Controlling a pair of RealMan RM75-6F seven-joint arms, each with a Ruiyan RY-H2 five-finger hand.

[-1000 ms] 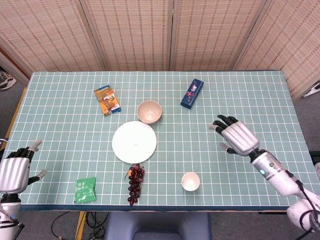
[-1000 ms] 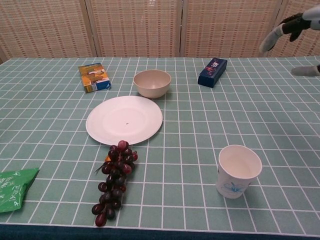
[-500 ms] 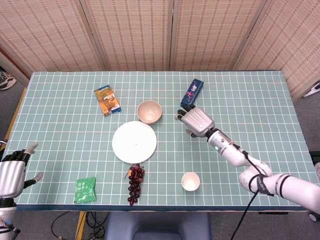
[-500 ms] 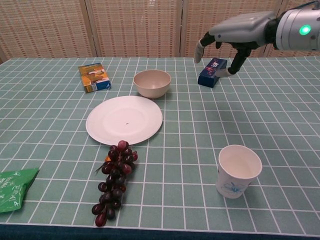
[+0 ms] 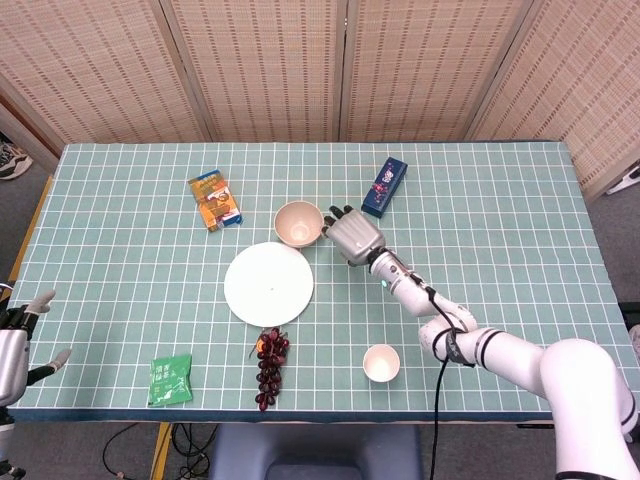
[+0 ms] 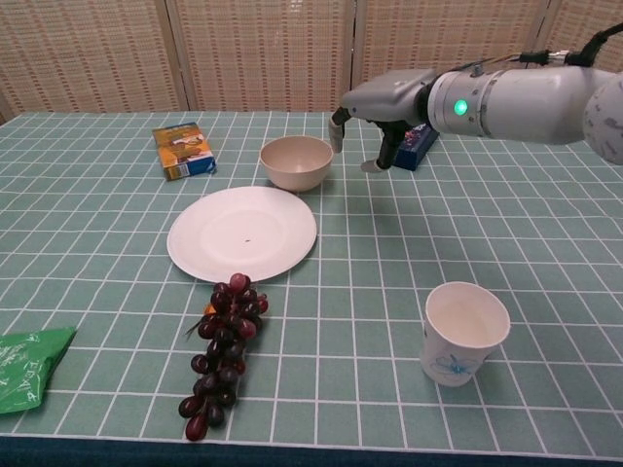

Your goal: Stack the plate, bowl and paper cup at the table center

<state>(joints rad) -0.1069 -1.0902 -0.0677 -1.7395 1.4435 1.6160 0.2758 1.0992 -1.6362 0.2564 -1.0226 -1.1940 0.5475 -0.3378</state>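
Note:
A white plate (image 5: 268,284) (image 6: 242,232) lies near the table's middle. Just behind it stands a beige bowl (image 5: 299,222) (image 6: 296,161), upright and empty. A paper cup (image 5: 381,363) (image 6: 464,332) stands upright near the front edge, right of the plate. My right hand (image 5: 351,236) (image 6: 380,107) hovers open just right of the bowl, fingers spread and pointing toward it, holding nothing. My left hand (image 5: 12,345) shows at the far left edge, off the table, fingers apart and empty.
A bunch of dark grapes (image 5: 269,365) (image 6: 221,336) lies in front of the plate. A green packet (image 5: 171,379) (image 6: 24,365) sits front left, an orange box (image 5: 215,199) (image 6: 182,150) back left, a blue box (image 5: 384,186) (image 6: 419,146) behind my right hand.
My right hand has swept left across the table from the right side to beside the bowl. My left hand has shifted only slightly at the left edge.

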